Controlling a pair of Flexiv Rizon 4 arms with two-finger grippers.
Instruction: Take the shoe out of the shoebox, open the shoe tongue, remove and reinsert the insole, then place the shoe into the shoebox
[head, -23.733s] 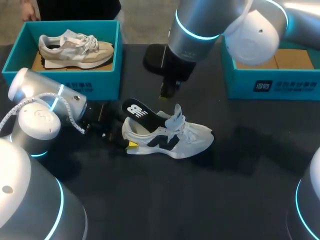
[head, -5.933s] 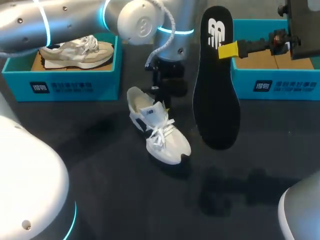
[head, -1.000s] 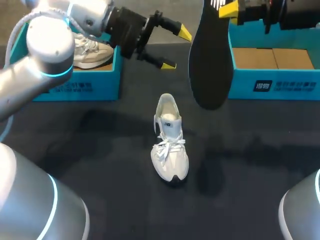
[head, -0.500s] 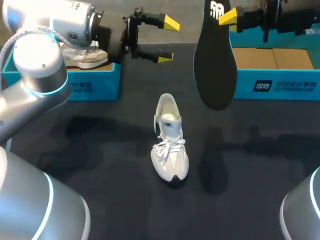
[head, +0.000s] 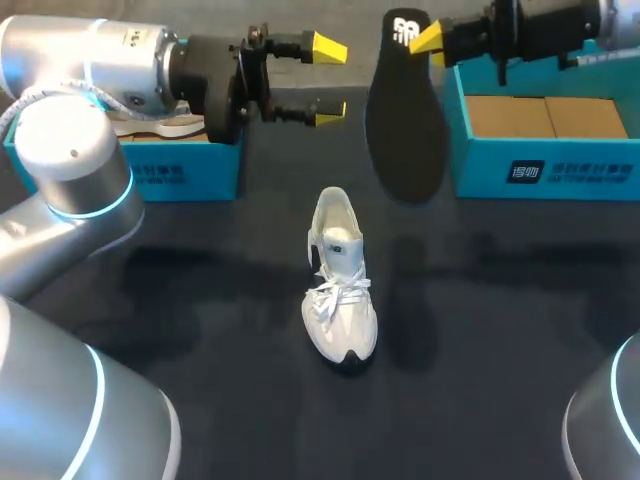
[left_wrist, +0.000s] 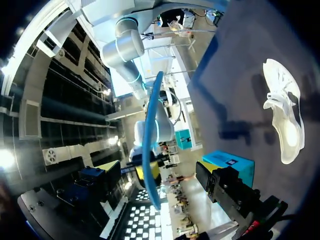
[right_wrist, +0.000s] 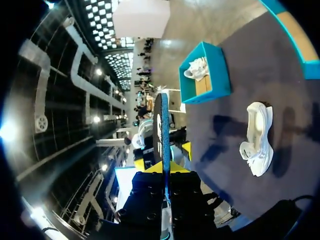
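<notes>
Right fingers (head: 428, 38) clenched on the heel end of the black insole (head: 405, 120), which hangs toe-down over the counter (head: 520, 340) near the right shoebox (head: 545, 150). Left fingers (head: 327, 46) released, spread wide, near the insole. White shoe (head: 340, 290) sits upright mid-counter, apart from both.

1. Shoe (head: 340, 285) — white and pale grey, white laces.
2. Insole (head: 405, 130) — black, white logo at the heel end.
3. Shoebox (head: 545, 170): teal walls, tan inside, dark label with white print.
4. Left gripper (head: 330, 80), right gripper (head: 427, 38): yellow tips.
5. Table (head: 480, 350): black.
</notes>
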